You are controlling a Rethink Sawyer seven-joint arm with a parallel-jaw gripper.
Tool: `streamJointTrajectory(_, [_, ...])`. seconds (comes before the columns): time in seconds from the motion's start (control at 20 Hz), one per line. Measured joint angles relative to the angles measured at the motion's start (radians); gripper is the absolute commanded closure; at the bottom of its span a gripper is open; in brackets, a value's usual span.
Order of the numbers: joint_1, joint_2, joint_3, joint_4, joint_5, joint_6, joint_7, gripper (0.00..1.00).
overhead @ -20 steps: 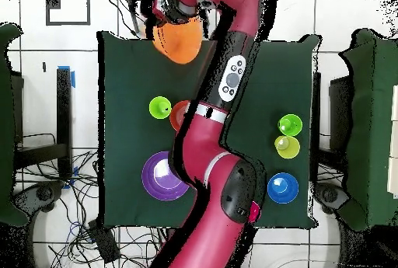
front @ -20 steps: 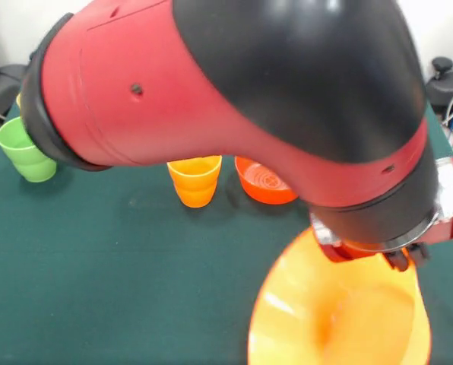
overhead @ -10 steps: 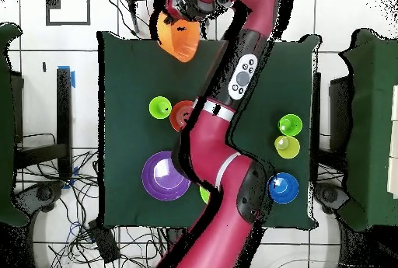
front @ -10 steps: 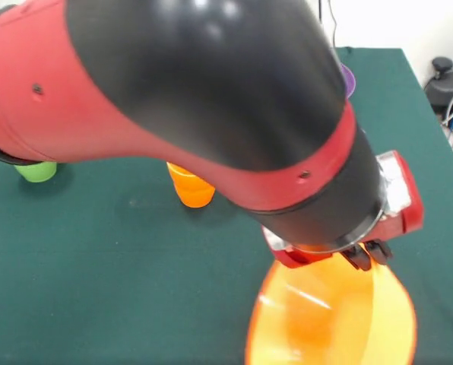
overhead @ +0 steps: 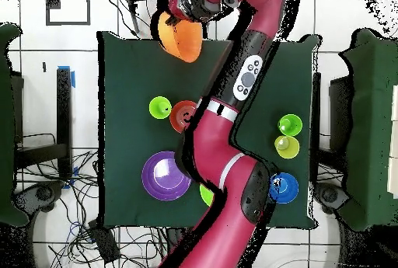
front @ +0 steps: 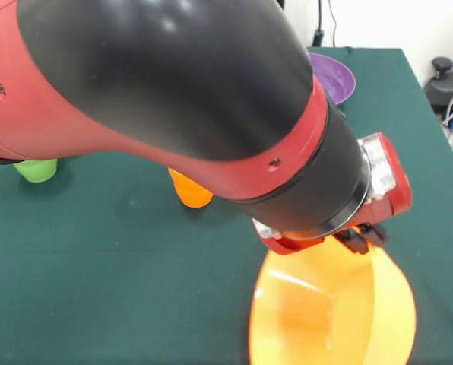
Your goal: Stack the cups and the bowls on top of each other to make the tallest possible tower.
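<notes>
One bowl only in the tool [front: 365, 237]: dark fingertips pinched narrow on the rim of the large orange bowl [front: 329, 315], at its upper edge in the front view. Bowl carried tilted, mouth turned up and toward the front camera, hanging below the tool rather than sitting flat; contact between its lower edge and the desk [front: 97, 266] impossible to tell, being cut off by the frame.

Seen from overhead, tool [overhead: 189, 16] and large orange bowl [overhead: 179, 40] at the desk's edge farthest from the robot's base, well apart from every other piece. Everything else back toward the base: nearest, red-orange bowl [overhead: 183, 115] with lime green cup [overhead: 160, 109] just beside it; farther back, purple bowl [overhead: 165, 175]; off to the other side of the arm [overhead: 233, 125], green cup [overhead: 290, 124] touching or almost touching pale yellow cup [overhead: 286, 147], then blue bowl [overhead: 284, 189]. Orange cup [front: 188, 190] visible in the front view only, half hidden behind the arm.

Judged from this: widest piece, so likely the tower's base; needs levelling and setting down on open green cloth, with all later pickups lying base-ward of it.
</notes>
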Motion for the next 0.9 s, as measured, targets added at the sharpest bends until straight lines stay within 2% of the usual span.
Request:
streamJointTrajectory(0.2, [0.0, 0.002, -0.014, 0.011, 0.062, 0.022, 0.0, 1.0])
streamJointTrajectory(0.35, [-0.001, 0.005, -0.043, 0.035, 0.137, 0.033, 0.0, 1.0])
streamJointTrajectory(0.5, [-0.005, 0.011, -0.091, 0.08, 0.247, 0.036, 0.012, 1.0])
streamJointTrajectory(0.55, [-0.01, 0.015, -0.125, 0.115, 0.314, 0.035, 0.028, 1.0])
streamJointTrajectory(0.7, [-0.019, 0.021, -0.157, 0.154, 0.375, 0.036, 0.051, 1.0])
streamJointTrajectory(0.75, [-0.03, 0.027, -0.186, 0.195, 0.429, 0.036, 0.079, 1.0])
streamJointTrajectory(0.9, [-0.054, 0.038, -0.233, 0.265, 0.511, 0.036, 0.141, 1.0])
